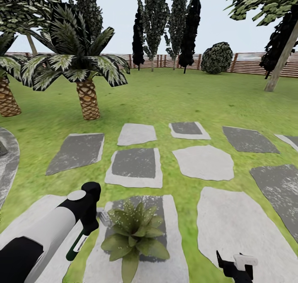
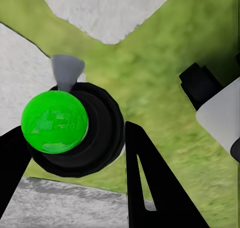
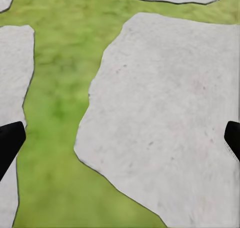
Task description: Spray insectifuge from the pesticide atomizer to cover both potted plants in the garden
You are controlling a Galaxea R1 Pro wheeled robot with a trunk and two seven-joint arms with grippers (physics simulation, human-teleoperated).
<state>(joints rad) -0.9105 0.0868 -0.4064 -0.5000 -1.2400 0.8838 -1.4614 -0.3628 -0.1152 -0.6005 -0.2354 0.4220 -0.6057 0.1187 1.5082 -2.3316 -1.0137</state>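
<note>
since i run this rig from a distance, i list the scene from the biggest item down.

the garden (image 1: pixel 182 96): lawn, grey stepping stones (image 1: pixel 231 225), palms, slatted fence behind.

potted plant (image 1: pixel 134 233): low rosette on the stone just ahead of me, whitish specks of insectifuge (image 1: pixel 124 218) on its upper leaves; the nearer leaves look barer.

left gripper (image 1: pixel 85 223): closed around the pesticide atomizer (image 1: pixel 78 243), which hangs just beside the plant with its pale nozzle (image 1: pixel 103 216) toward the leaves. in the left wrist view the green top (image 2: pixel 54 122) sits between the black fingers (image 2: pixel 150 183).

right gripper (image 1: pixel 236 266): low, over bare stone, holding nothing, jaws wide apart.

step in hand, as i judge it: coating this plant. i would keep the nozzle aimed at the rosette and sweep toward the bare near leaves, holding the grip firm.

writing, brands, labels: none i can read.
</note>
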